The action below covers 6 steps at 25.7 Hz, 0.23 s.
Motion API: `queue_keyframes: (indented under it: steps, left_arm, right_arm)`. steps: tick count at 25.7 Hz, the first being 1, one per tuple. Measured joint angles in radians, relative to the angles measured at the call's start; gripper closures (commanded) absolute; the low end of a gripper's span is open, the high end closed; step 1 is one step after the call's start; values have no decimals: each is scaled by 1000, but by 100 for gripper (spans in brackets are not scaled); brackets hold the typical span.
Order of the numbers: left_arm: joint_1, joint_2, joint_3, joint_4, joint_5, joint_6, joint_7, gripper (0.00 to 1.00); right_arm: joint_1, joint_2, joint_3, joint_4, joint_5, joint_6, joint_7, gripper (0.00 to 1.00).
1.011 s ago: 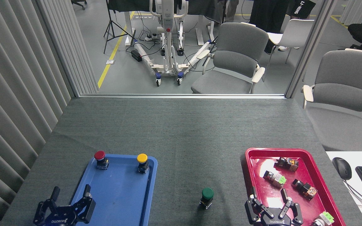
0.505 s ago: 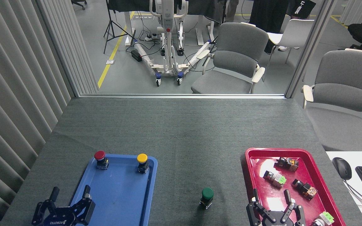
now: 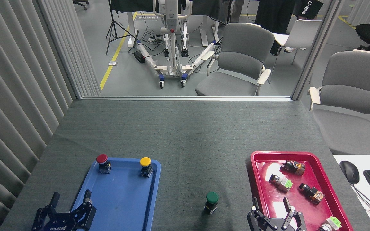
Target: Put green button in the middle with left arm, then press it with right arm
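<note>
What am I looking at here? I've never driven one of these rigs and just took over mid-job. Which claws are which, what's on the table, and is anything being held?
This is a single view from the robot's own head, looking forward and down at a table with a dark grey cloth. The two black claws at the bottom edge are its grippers: the left gripper at the near corner of the blue tray, the right gripper over the near end of the red tray. Both are open and hold nothing.

The blue tray carries a red button and a yellow button. The red tray holds several small switch parts. The green button stands upright on the bare cloth between the trays, touched by neither gripper.
</note>
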Motion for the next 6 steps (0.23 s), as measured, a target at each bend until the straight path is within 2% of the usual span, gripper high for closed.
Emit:
queue_keyframes:
  steps: [6]
  left_arm:
    - [1,2,0,-2,6,-29,1,0]
  right_arm:
    - [0,2,0,0,1,-3,3,0]
